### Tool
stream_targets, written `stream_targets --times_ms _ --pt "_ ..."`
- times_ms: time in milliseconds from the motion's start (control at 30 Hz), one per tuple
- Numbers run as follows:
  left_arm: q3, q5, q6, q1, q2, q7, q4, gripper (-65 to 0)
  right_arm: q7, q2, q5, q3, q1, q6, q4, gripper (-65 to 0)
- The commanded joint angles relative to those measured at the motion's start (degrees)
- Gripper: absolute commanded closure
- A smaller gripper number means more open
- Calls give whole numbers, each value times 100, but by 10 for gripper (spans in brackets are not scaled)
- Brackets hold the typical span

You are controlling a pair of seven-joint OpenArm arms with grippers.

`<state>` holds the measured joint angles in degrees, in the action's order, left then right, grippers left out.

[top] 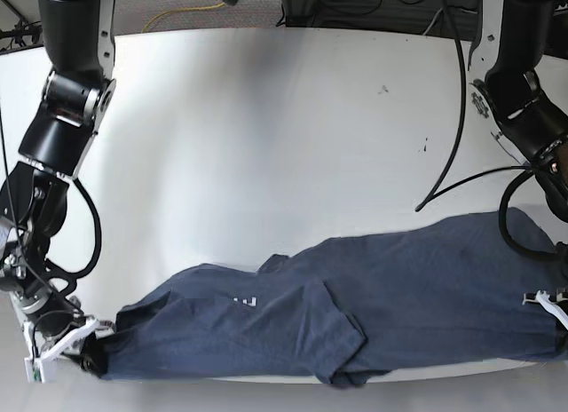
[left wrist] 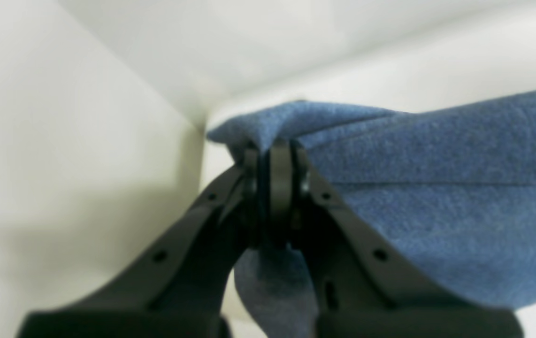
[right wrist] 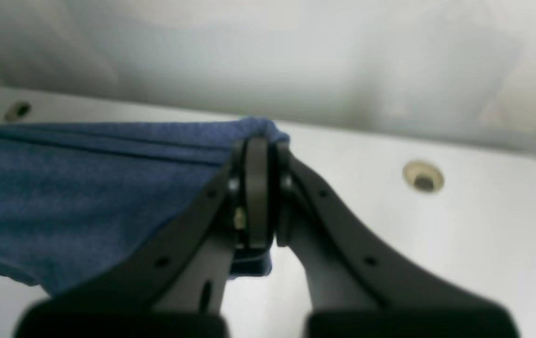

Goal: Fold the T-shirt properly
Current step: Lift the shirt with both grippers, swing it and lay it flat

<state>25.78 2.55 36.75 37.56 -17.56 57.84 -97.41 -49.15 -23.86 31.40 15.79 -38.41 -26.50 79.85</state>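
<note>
T-shirt (top: 355,297), dark slate-blue, faintly heathered knit, stretched lengthwise along the near edge of the table (top: 266,146), rumpled, bit of white lettering showing. Left gripper (left wrist: 275,155) pinched tight on a bunched fabric corner; right gripper (right wrist: 258,145) likewise clamped on the opposite end. Both arms raised at the table's near corners. Tabletop smooth, white; cables behind.

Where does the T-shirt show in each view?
Left wrist: T-shirt fills the right half, pinched by the left gripper.
Right wrist: at left, pinched by the right gripper.
Base: spread along the bottom edge.
Shared landmark: white table.
</note>
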Motion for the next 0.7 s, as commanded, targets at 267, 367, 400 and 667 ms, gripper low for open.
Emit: stream_targets --times_ms 267,367,400,667 --pt "20 -92 -58 969 -244 110 -75 0 207 -432 29 -423 -1552 35 -166 0" --pt "11 -92 -58 785 -244 101 -101 0 207 -432 38 -406 -1455 35 -139 0" --pt "11 -92 -58 679 -244 101 -110 0 207 -441 38 -397 -1385 35 -139 0" --pt "37 -74 -49 -631 -209 49 -119 0 207 -406 38 131 -58 -211 -87 0"
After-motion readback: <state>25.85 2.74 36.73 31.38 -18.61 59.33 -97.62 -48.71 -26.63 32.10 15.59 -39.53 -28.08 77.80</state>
